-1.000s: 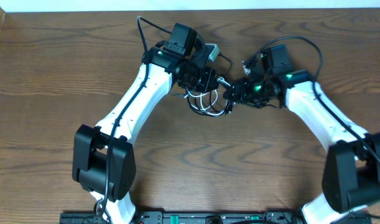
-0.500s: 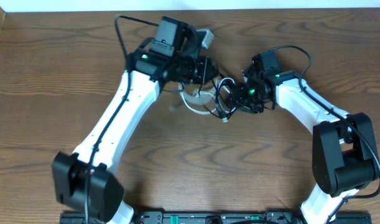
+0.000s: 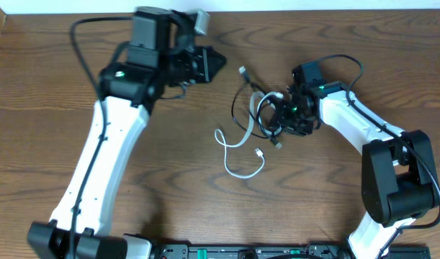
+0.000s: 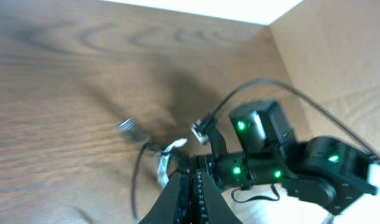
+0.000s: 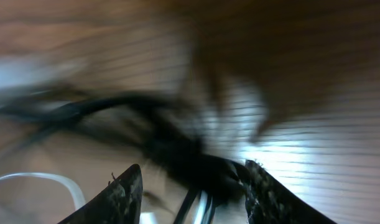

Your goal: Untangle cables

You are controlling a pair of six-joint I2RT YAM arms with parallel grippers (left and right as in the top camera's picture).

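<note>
Since a second ago the left gripper (image 3: 214,63) has let go and pulled far back from the knot; it is closed and empty. The white cable (image 3: 238,167) has spilled out onto the table (image 3: 313,201), but is still wound through the black cable's loops. The right gripper (image 3: 279,122) seems part open at the black cable (image 3: 238,104), whose loops lie just beside it, so they look partly freed. No writing is readable.

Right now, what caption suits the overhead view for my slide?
Left gripper shut and apart; right gripper at the black cable loops, white cable trailing across the table.
</note>
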